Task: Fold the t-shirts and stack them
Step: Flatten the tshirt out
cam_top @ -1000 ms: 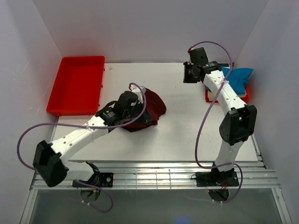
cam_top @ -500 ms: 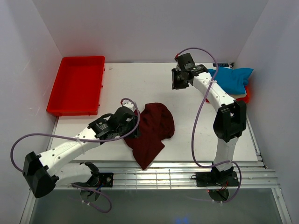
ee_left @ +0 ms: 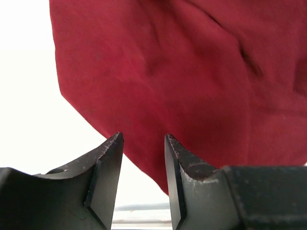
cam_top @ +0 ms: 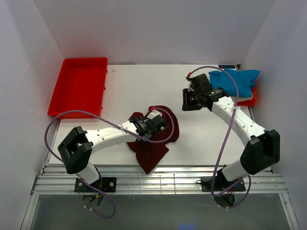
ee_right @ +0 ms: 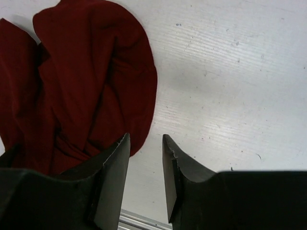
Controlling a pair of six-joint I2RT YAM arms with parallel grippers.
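The dark maroon t-shirt lies crumpled on the table near the front edge. My left gripper hovers over its upper part. In the left wrist view that gripper is open, with nothing between the fingers and maroon cloth just beyond the tips. My right gripper hangs above bare table to the right of the shirt. It too is open and empty, and it looks down at the shirt's rounded edge. The bright blue t-shirt lies bunched at the back right.
A large empty red tray stands at the back left. A second red tray shows under the blue shirt by the right wall. White walls close in three sides. A metal rail runs along the front edge.
The left gripper opened and let go of the maroon shirt, which now lies spread lower on the table. The left arm reached right over it. The right gripper came forward and opened wider.
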